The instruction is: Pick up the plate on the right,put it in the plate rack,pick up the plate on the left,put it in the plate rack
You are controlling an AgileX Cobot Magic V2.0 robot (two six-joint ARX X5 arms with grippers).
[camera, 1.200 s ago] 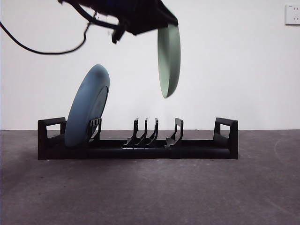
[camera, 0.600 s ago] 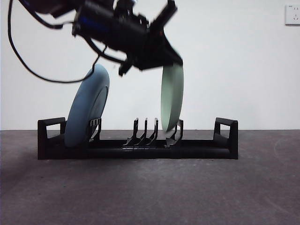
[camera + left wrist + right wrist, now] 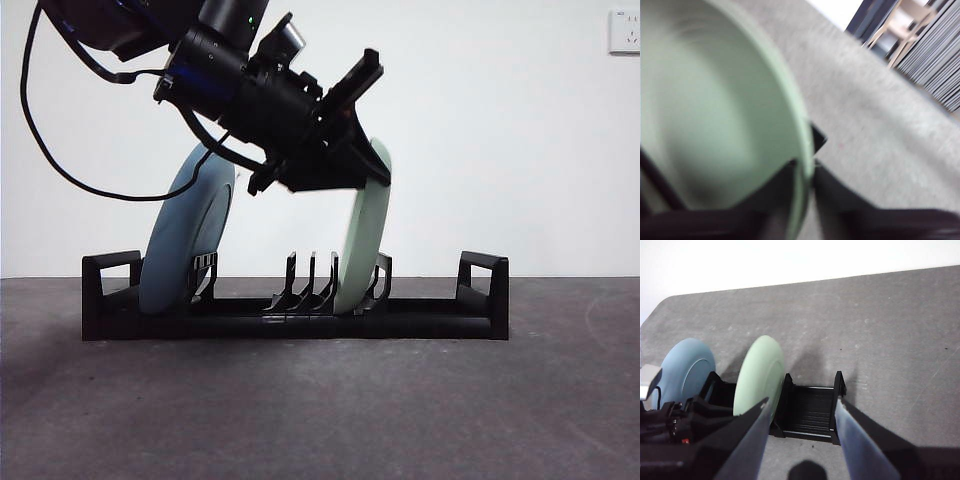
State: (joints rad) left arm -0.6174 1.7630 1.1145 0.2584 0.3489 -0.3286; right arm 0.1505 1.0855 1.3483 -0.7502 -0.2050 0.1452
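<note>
Dark tabletop [image 3: 320, 400], green plate [image 3: 362, 240] in rack [image 3: 430, 318], rim pinched between left gripper [image 3: 802, 172] jaws, right gripper [image 3: 800, 427] agape, empty.

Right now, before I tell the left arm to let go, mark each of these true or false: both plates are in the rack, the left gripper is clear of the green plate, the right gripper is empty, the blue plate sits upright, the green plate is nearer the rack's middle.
1. Both plates are in the plate rack. True.
2. The left gripper is clear of the green plate. False: its jaws are shut on the rim.
3. The right gripper holds nothing. True: its jaws are open.
4. The blue plate stands upright. False: it leans.
5. The green plate sits nearer the rack's middle than the blue one. True.
</note>
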